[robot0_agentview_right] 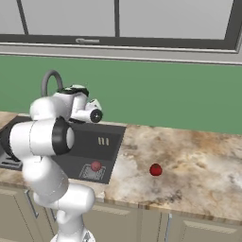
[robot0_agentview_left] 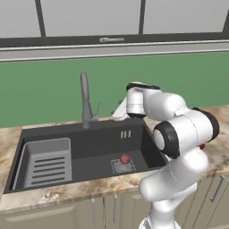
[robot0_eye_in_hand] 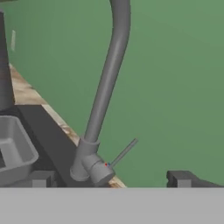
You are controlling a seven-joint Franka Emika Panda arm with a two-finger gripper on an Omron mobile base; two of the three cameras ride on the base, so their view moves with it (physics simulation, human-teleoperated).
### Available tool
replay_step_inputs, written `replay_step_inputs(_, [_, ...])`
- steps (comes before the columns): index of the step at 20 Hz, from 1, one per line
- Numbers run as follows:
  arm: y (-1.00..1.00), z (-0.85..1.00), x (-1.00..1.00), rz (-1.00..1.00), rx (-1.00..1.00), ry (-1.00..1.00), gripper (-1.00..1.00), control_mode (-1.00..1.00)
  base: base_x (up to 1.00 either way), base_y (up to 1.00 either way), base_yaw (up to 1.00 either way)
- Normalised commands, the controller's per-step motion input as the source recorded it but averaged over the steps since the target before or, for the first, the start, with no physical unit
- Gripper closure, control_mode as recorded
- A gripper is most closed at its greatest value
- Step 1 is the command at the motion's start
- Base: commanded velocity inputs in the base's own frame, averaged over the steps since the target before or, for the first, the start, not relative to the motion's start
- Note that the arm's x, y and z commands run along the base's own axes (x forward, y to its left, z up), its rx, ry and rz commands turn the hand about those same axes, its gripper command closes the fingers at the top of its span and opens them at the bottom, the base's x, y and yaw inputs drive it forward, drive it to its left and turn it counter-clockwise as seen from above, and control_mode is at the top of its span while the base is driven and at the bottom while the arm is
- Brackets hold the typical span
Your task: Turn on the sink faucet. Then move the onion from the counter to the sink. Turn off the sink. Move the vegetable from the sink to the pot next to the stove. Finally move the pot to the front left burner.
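Grey faucet (robot0_eye_in_hand: 105, 87) bears no readable marking; the gripper (robot0_eye_in_hand: 111, 178) faces its lever (robot0_eye_in_hand: 124, 152), jaws apart.

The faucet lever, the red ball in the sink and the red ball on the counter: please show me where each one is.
faucet lever (robot0_eye_in_hand: 124, 152), hand view, middle of the thin rod.
red ball in the sink (robot0_agentview_left: 125, 159), left base view, its centre, on the drain grate.
red ball on the counter (robot0_agentview_right: 155, 169), right base view, its centre.
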Motion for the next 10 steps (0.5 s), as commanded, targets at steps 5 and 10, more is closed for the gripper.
replay_step_inputs(5, [-0.03, 0.42, -0.26, -0.09, 0.0, 0.13, -1.0, -1.0, 0.0, 0.0, 0.0])
replay_step_inputs(10, [-0.09, 0.05, -0.26, -0.07, 0.0, 0.17, -1.0, -1.0, 0.0, 0.0, 0.0])
